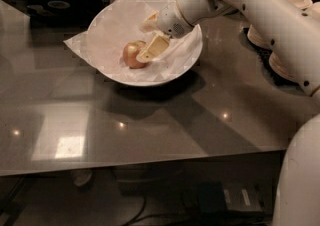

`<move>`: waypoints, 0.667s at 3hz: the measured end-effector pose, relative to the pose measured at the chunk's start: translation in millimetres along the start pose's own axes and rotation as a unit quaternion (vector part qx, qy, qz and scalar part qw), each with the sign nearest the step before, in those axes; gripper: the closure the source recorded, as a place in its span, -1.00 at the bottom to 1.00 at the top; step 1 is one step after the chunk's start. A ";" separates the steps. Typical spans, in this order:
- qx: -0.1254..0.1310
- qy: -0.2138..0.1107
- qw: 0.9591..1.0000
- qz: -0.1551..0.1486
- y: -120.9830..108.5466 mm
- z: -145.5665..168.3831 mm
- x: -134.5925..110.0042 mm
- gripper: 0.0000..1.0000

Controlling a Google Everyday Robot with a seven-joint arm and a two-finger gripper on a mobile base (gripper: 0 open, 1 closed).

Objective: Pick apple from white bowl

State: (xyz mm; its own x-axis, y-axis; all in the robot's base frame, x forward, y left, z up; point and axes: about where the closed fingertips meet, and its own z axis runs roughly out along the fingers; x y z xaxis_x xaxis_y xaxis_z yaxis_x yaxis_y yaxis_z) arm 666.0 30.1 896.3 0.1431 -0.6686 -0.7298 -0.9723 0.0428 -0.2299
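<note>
The apple, small and reddish-golden, lies in the white bowl, which is lined with crinkled white paper whose corners poke out. The bowl stands at the back of a dark glossy table. My gripper reaches down into the bowl from the right on a white arm. Its fingers are spread, with one pale finger against the apple's right side and the other finger behind, above the paper.
Stacked beige paper bowls stand at the back right behind my arm. The dark table runs toward the near edge, with light reflections on it. Cables and a power strip lie on the floor below.
</note>
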 end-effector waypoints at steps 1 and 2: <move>-0.011 -0.004 1.000 0.003 -1.9 11.3 1.1 -0.40; -0.022 -0.006 1.000 0.009 1.2 20.1 2.6 -0.40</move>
State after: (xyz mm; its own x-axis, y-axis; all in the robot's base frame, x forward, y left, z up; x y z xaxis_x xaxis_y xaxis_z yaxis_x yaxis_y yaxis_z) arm 669.0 43.4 881.2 0.1280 -0.6588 -0.7413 -0.9818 0.0218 -0.1889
